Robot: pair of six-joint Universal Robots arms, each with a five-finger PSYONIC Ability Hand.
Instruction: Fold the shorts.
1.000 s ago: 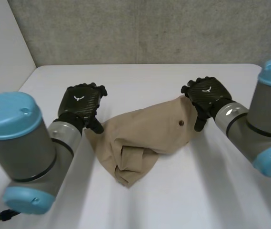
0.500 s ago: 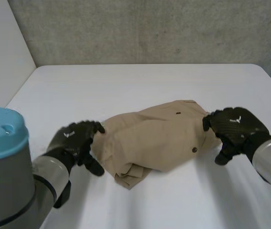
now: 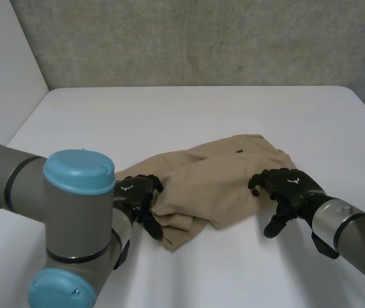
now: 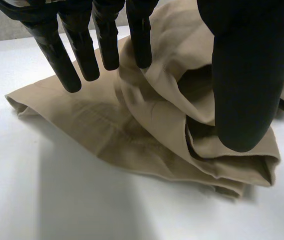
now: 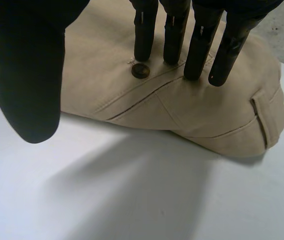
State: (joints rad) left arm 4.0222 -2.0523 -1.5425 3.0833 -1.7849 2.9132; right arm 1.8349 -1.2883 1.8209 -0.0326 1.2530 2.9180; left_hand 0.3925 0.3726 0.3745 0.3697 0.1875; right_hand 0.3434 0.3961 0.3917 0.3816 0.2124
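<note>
White tabletop carries the tan shorts, bunched between my two hands. On the rumpled end my left hand lays straight fingers, thumb apart, gripping nothing; my right hand rests straight fingertips beside the button, thumb clear of the cloth. With nothing pinched, I judge any drag would slide loose layers and skew the fold.

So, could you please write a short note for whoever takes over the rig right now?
Left hand: open, straight fingers resting on the left end of the shorts, by the layered folds.
Right hand: open, fingertips on the right end beside a dark button, thumb off the cloth.
Done: shorts lie roughly doubled over, bunched, mid-table.
To do: flatten them, square the edges, finish the fold.
</note>
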